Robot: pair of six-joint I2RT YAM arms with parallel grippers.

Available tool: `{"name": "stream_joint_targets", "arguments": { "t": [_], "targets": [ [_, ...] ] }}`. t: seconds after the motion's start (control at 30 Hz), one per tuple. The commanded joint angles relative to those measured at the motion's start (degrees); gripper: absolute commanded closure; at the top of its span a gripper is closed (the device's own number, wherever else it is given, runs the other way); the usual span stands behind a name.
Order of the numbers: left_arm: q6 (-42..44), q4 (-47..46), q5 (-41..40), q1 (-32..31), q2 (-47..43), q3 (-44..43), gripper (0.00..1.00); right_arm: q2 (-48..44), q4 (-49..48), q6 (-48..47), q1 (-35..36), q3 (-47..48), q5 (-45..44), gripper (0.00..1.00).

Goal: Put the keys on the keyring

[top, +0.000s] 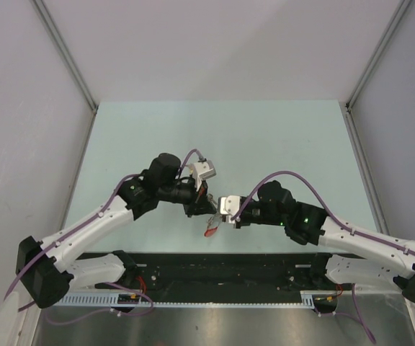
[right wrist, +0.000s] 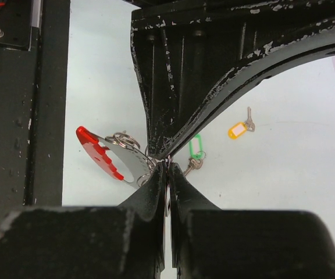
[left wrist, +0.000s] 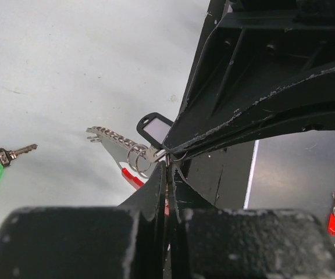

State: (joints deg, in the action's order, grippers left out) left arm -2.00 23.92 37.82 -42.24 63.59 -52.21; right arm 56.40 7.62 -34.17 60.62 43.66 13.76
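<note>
1. Right gripper (right wrist: 168,168) is squeezing its jaws together on the keyring (right wrist: 118,160), nipping the silver end.
2. Left gripper (left wrist: 167,174) is pressing shut too, tip to tip with the right one at the keyring's little wire loops. Can't tell what it's pinching.
3. Keyring is pointing away from the tips toward the arm bases, red arc at the far end.
4. Black-tag key (left wrist: 154,129) is sitting right against the keyring, green-tag key (right wrist: 195,146) is lying near it, and yellow-tag key (right wrist: 238,129) is lying farther off.

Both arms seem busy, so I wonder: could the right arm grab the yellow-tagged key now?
Probably not yet: the right pincer is shut on the keyring, so it has no free grip. The yellow-tagged key lies unobstructed on the table.
</note>
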Motion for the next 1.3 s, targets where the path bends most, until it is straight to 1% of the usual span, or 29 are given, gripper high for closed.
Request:
{"name": "stream_joint_targets", "arguments": {
  "t": [0.0, 0.17, 0.37, 0.47, 0.5, 0.57, 0.63, 0.8, 0.93, 1.0, 1.1, 1.13, 1.17, 1.2, 1.27],
  "targets": [
    [1.9, 0.4, -1.7, 0.4, -3.2, -1.4, 1.0, -2.1, -0.3, 2.5, 0.0, 3.1, -2.8, 1.0],
    [-1.4, -4.0, -4.4, 3.4, -8.8, 0.6, 1.0, -4.1, 0.8, 5.3, 0.4, 2.2, -4.9, 1.0],
    [-6.2, -11.1, -8.5, 3.6, -13.8, 4.1, 1.0, -3.9, -2.4, 7.1, 2.0, -0.5, -6.6, 1.0],
    [-9.0, -15.8, -10.1, 3.6, -16.6, 6.8, 1.0, -3.8, -5.6, 8.1, 3.2, -1.9, -7.5, 1.0],
    [-9.6, -17.9, -11.4, 3.6, -17.2, 7.4, 1.0, -3.6, -7.1, 8.3, 3.4, -2.4, -7.7, 1.0],
    [-11.4, -20.7, -11.6, 3.5, -19.0, 9.5, 1.0, -3.1, -10.8, 9.3, 4.4, -3.5, -8.7, 1.0],
    [-13.7, -26.1, -12.1, 3.3, -20.6, 11.3, 1.0, -3.0, -14.8, 10.0, 5.1, -5.2, -9.4, 1.0],
    [-16.3, -33.9, -16.8, 1.1, -22.6, 15.8, 1.0, -2.0, -21.3, 10.8, 7.2, -6.9, -11.3, 1.0],
    [-18.1, -38.1, -22.2, -0.6, -23.1, 17.9, 1.0, -0.6, -22.5, 10.7, 7.9, -6.9, -10.9, 1.0],
    [-18.6, -40.2, -22.9, -1.1, -22.9, 19.2, 1.0, -0.2, -22.6, 10.8, 8.0, -6.9, -11.4, 1.0],
    [-18.6, -39.2, -23.9, -1.1, -22.5, 19.8, 1.0, -0.6, -21.9, 10.9, 6.9, -6.8, -13.8, 1.0],
    [-18.0, -38.3, -24.8, -1.1, -22.7, 19.3, 0.93, -0.9, -21.2, 11.1, 6.2, -6.7, -13.8, 1.0],
    [-17.7, -36.3, -27.3, -1.1, -23.1, 19.2, 0.64, -1.3, -19.6, 11.5, 5.2, -6.0, -13.8, 1.0],
    [-16.7, -35.4, -28.7, -1.0, -24.3, 19.0, 0.41, -1.5, -18.7, 12.1, 3.2, -5.7, -13.8, 1.0],
    [-15.4, -32.3, -33.0, -0.7, -26.1, 18.5, 0.27, -2.0, -16.5, 12.7, 0.8, -4.7, -15.5, 1.0]
  ]
}}
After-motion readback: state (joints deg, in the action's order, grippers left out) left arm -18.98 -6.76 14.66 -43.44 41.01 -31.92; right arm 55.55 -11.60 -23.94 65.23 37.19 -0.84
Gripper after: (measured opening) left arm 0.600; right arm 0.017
